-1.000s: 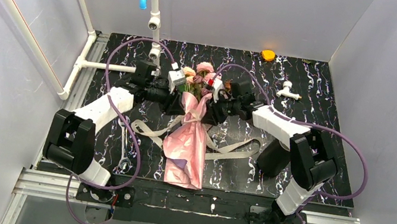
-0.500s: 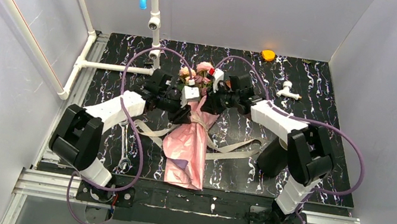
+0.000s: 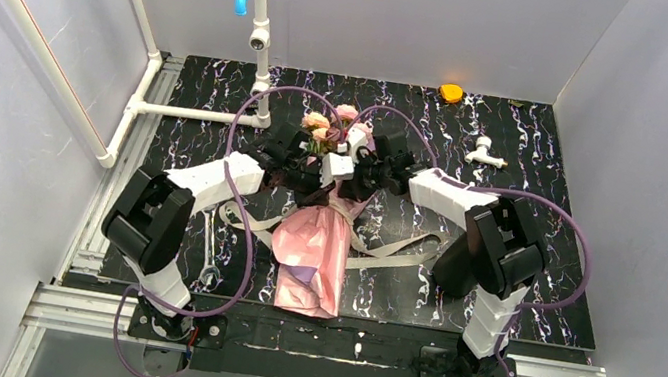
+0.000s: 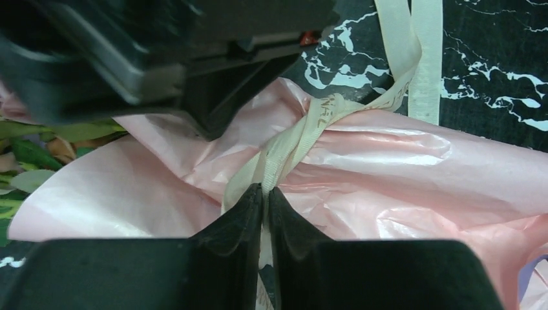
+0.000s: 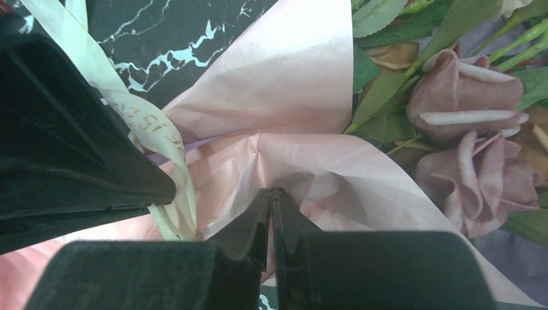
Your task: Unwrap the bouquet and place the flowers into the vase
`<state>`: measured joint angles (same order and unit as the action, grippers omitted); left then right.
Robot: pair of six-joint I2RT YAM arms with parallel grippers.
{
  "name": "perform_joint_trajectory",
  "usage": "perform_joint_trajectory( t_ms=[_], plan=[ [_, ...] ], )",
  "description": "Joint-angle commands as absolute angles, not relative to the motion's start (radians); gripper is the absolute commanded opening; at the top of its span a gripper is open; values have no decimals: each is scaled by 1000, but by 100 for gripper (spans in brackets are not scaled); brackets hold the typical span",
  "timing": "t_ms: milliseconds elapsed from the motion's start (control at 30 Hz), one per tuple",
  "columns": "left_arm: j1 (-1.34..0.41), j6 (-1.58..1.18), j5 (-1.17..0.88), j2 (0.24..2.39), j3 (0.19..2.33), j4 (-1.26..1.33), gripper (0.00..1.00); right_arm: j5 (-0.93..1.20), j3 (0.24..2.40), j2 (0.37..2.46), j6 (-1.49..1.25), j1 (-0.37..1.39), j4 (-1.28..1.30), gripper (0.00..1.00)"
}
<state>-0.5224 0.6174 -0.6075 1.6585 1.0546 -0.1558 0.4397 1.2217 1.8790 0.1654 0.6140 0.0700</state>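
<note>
The bouquet (image 3: 312, 256) lies on the black marbled table with its pink paper cone pointing toward the arms. The flowers (image 3: 331, 127), pink and peach roses, stick out at the far end, and the roses (image 5: 465, 90) fill the right of the right wrist view. My left gripper (image 4: 265, 188) is shut on the beige ribbon (image 4: 310, 126) tied round the bouquet's neck. Beside it, my right gripper (image 5: 271, 190) is shut on a fold of the pink paper (image 5: 304, 97). From above, both grippers meet at the neck (image 3: 336, 181). The black vase (image 3: 452, 268) stands half hidden under the right arm.
Loose ribbon tails (image 3: 390, 253) trail across the table on both sides of the cone. A wrench (image 3: 207, 275) lies near the left arm's base. A white pipe (image 3: 195, 113) runs at the back left, with a white fitting (image 3: 483, 153) and a yellow object (image 3: 449, 92) at the back right.
Both arms have moved down a little at the bouquet's neck. Both grippers have closed, the left on the ribbon and the right on the paper.
</note>
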Motion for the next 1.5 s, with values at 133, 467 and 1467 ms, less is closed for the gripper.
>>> perform_joint_trajectory(
  t_ms=[133, 467, 1467],
  plan=[
    [-496, 329, -612, 1511, 1050, -30, 0, 402, 1252, 1918, 278, 615, 130, 12],
    [-446, 88, -590, 1432, 942, 35, 0, 443, 1281, 1850, 274, 603, 179, 30],
    [-402, 20, -643, 1515, 1030, 32, 0, 524, 1249, 1687, 135, 600, 187, 58]
  ],
)
